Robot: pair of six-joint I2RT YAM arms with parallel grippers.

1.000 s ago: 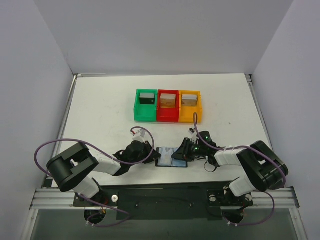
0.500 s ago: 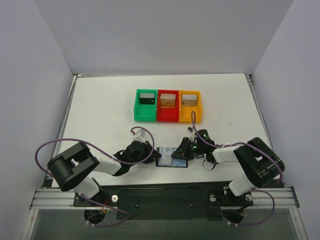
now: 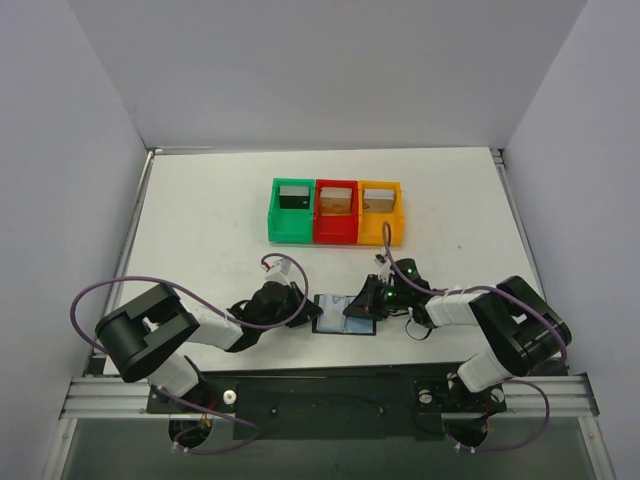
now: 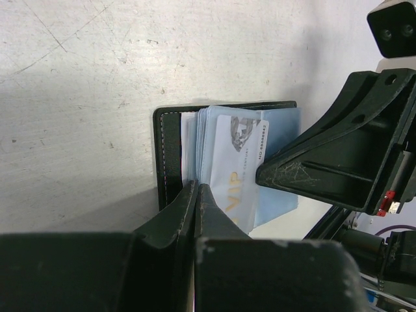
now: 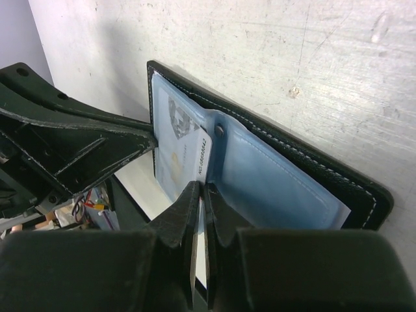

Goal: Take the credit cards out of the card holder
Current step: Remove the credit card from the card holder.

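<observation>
The black card holder (image 3: pixel 334 325) lies open on the table between my two grippers. In the left wrist view its black left flap (image 4: pixel 170 149) shows beside a fanned stack of pale blue plastic sleeves (image 4: pixel 234 162); the white card in them reads VIP. My left gripper (image 4: pixel 197 188) is shut, its tips pinching the holder's near edge where the flap meets the sleeves. My right gripper (image 5: pixel 201 190) is shut on the edge of a white credit card (image 5: pixel 185 153), a thin strip of it showing between the jaws. The holder's blue lining (image 5: pixel 273 188) lies just beyond.
Green (image 3: pixel 293 211), red (image 3: pixel 336 212) and orange (image 3: pixel 379 212) bins stand in a row behind the holder, each with a small item inside. The two grippers face each other closely; the right one's finger (image 4: pixel 338 156) fills the right of the left wrist view.
Both grippers have closed: the left onto the holder's edge, the right onto a card's edge. The right arm has shifted slightly; the holder stays in place.
</observation>
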